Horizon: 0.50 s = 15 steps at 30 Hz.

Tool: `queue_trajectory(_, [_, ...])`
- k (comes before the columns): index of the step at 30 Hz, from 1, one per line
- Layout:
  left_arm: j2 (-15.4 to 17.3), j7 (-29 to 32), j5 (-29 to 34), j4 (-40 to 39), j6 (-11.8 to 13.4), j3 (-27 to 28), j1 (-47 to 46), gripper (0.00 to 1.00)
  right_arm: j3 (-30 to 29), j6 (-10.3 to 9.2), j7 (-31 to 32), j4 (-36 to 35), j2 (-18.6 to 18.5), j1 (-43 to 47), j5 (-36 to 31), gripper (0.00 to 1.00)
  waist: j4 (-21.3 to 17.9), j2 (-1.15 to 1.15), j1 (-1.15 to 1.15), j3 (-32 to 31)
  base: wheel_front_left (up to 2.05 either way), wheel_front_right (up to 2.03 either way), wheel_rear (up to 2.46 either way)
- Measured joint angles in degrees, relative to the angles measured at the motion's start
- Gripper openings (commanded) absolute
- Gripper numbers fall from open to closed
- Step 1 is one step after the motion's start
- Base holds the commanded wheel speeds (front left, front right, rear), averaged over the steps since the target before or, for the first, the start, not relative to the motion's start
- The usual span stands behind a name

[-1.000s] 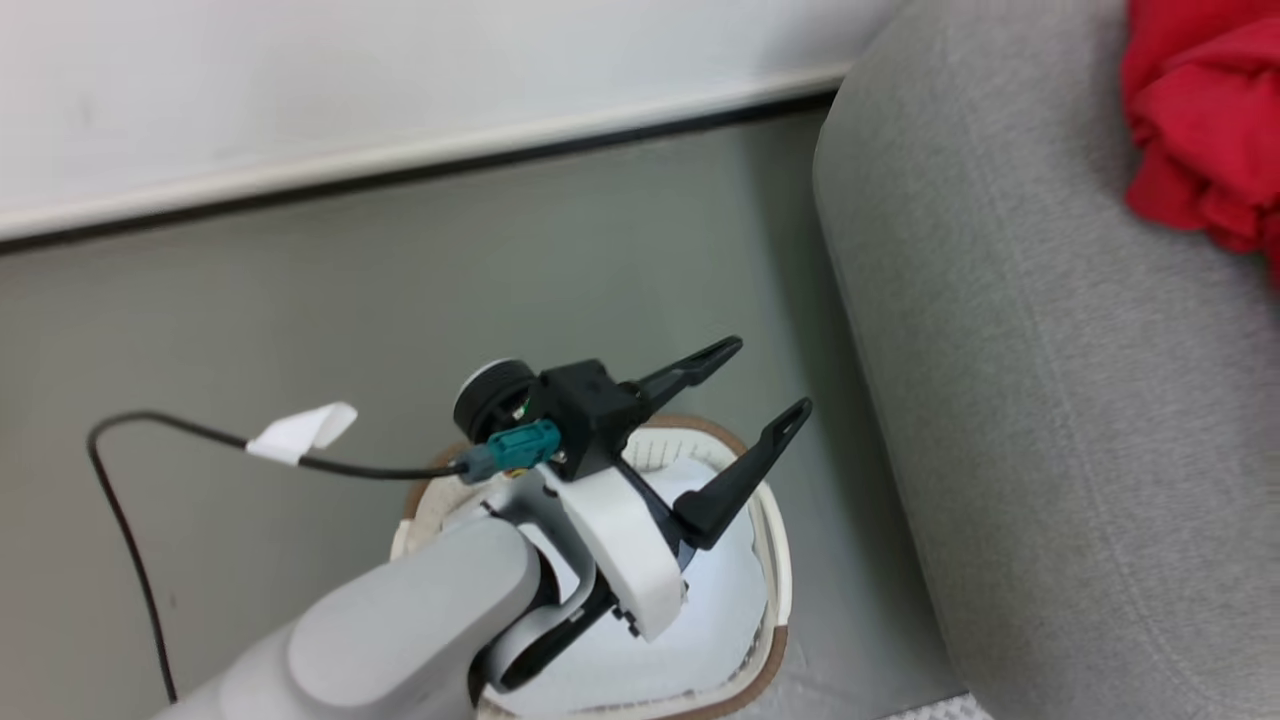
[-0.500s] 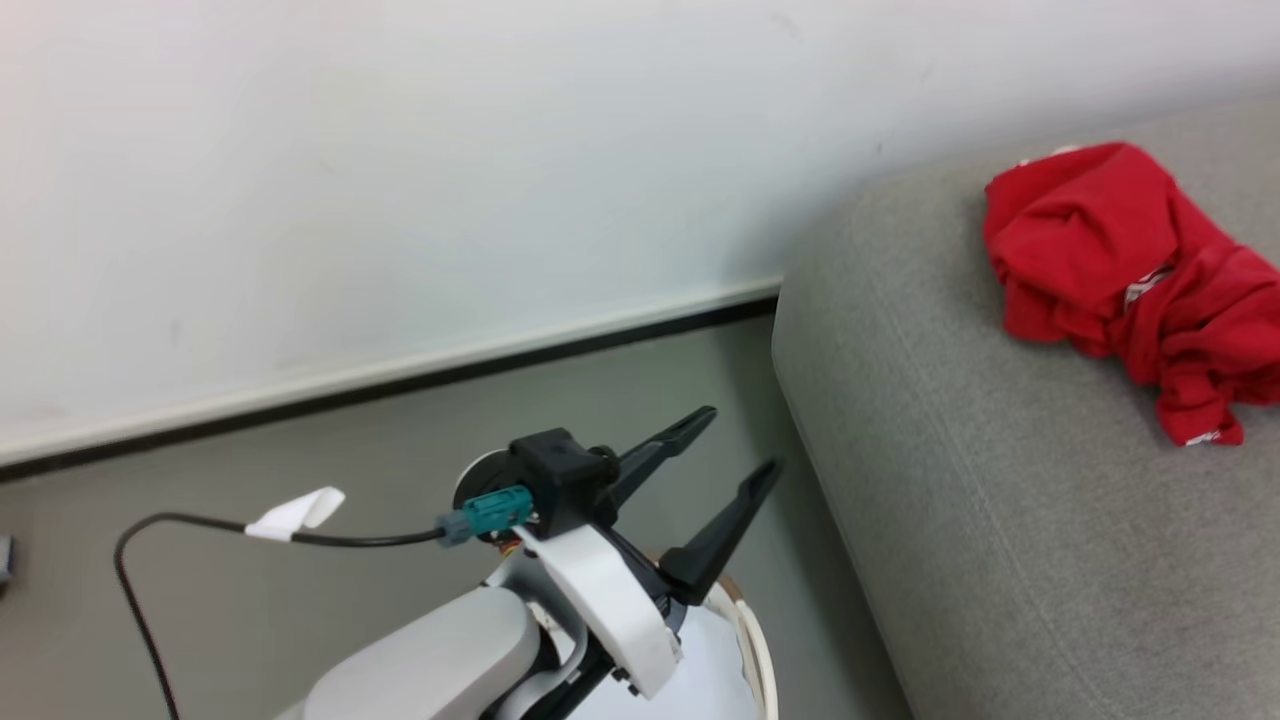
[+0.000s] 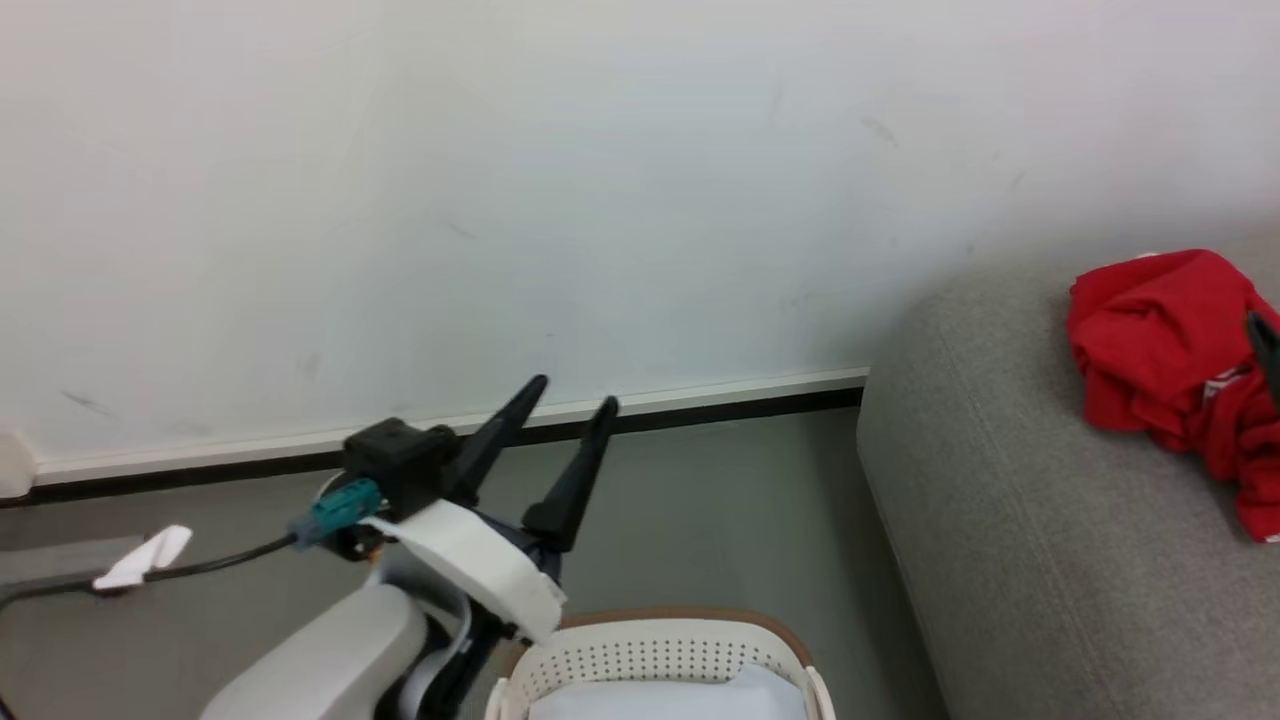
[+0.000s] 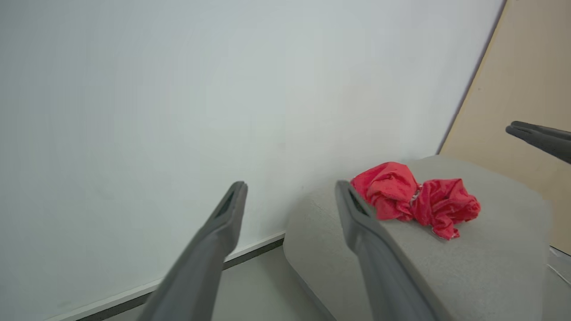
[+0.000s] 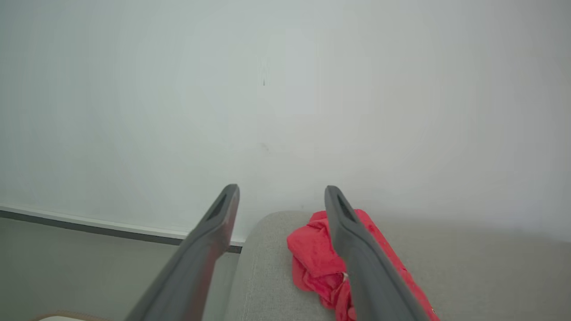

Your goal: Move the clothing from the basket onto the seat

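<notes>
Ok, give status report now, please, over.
Left gripper open, empty. Right gripper open, empty. Clothing on seat. Nothing in the way.

A: How does the left arm (image 3: pixel 320 660) look?
B: Pale grey and rounded, with a white curved wrist cover (image 3: pixel 470 565) and a black block (image 3: pixel 395 460) on top.
A: Any wiring?
B: A teal plug (image 3: pixel 335 510) with a black cable (image 3: pixel 220 558), white tape tag (image 3: pixel 140 558) on it. The left gripper (image 3: pixel 574 392) has two long dark tapered fingers (image 3: pixel 565 490).
</notes>
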Motion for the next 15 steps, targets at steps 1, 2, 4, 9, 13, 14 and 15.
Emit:
queue_trajectory(1, [0.6,0.0,0.0,0.4,0.4,1.2,0.7,1.0,-0.1,0.0,-1.2,-0.5,0.8,0.7,-0.3,1.0,0.7,0.0,0.0,-0.3,0.0,0.0,0.0])
queue_trajectory(2, [1.0,-0.2,0.0,0.6,0.5,2.2,1.4,1.0,-0.2,0.0,-2.2,-1.1,1.7,1.3,-0.7,1.0,1.3,0.0,0.0,-0.5,0.0,0.0,0.0])
queue_trajectory(4, [1.5,-0.2,0.0,0.7,0.9,5.2,3.0,1.0,-0.4,0.0,-4.3,-1.9,4.0,2.9,-1.2,1.0,2.5,0.0,0.0,-1.0,0.0,0.0,0.0])
queue_trajectory(9, [2.3,-0.3,2.6,0.8,1.7,12.5,8.0,1.0,0.0,0.0,-9.0,-2.3,9.2,7.1,-4.2,1.0,5.1,0.0,0.0,-2.1,0.0,0.0,0.0])
queue_trajectory(13, [2.0,-0.3,4.9,1.1,1.7,17.3,12.5,1.0,-0.2,0.0,-13.0,-2.3,12.7,10.1,-5.8,1.0,6.9,0.0,0.01,-2.8,0.0,0.0,0.0])
queue_trajectory(14, [1.5,-0.3,5.3,1.2,1.6,18.7,13.5,1.0,-0.3,0.0,-14.0,-2.3,13.5,10.9,-5.7,1.0,7.3,0.0,0.01,-2.9,0.0,0.0,0.0])
queue_trajectory(15, [1.0,-0.4,5.6,1.3,1.3,20.0,14.7,1.0,-0.3,0.0,-14.9,-2.3,14.3,11.9,-5.7,1.0,7.7,0.0,0.01,-3.1,0.0,0.0,0.0])
